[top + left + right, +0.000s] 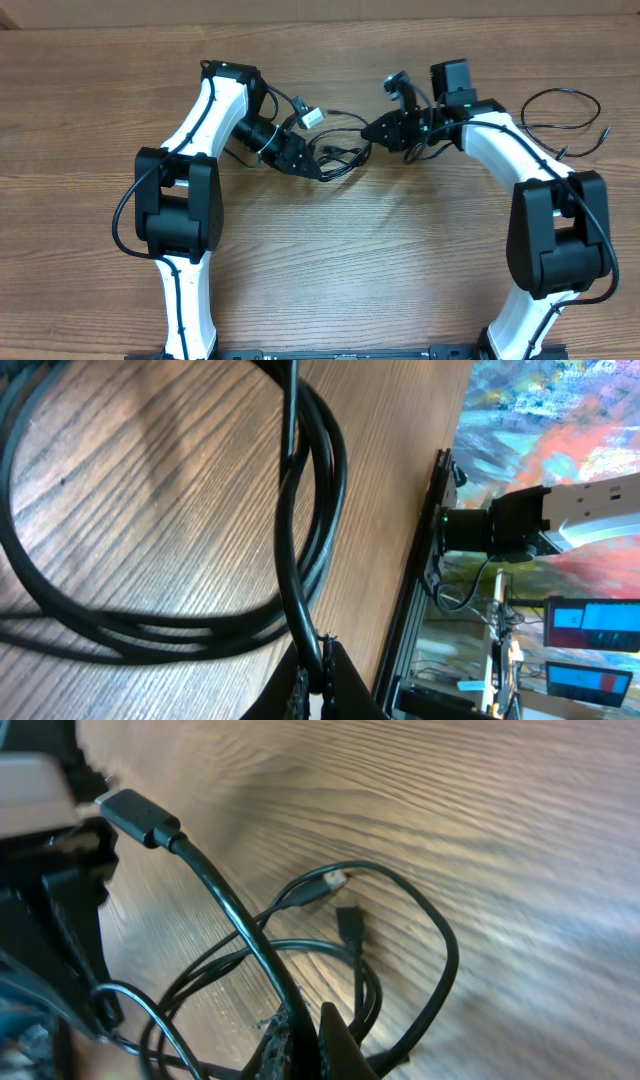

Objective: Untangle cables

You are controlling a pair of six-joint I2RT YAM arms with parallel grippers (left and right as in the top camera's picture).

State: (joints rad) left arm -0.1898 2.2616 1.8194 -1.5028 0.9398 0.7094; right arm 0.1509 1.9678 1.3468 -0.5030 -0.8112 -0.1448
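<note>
Knot of thin black flexible cables [340, 152] at twelve o'clock held above the brown wooden table [350, 270]. My left gripper [316, 680] is clenched on a strand from nine o'clock, my right gripper [303, 1040] on another from three — opposed holds, presumably to draw the loops apart. A separate black cord loop [565, 120] lies at two o'clock.

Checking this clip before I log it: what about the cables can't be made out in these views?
- Overhead: the cables at centre are too small to count cords or trace crossings.
- Left wrist: the loops run off the top and left edges, no plug ends show, and the left gripper covers the pinched spot.
- Right wrist: cords vanish behind the right gripper at the bottom edge.
</note>
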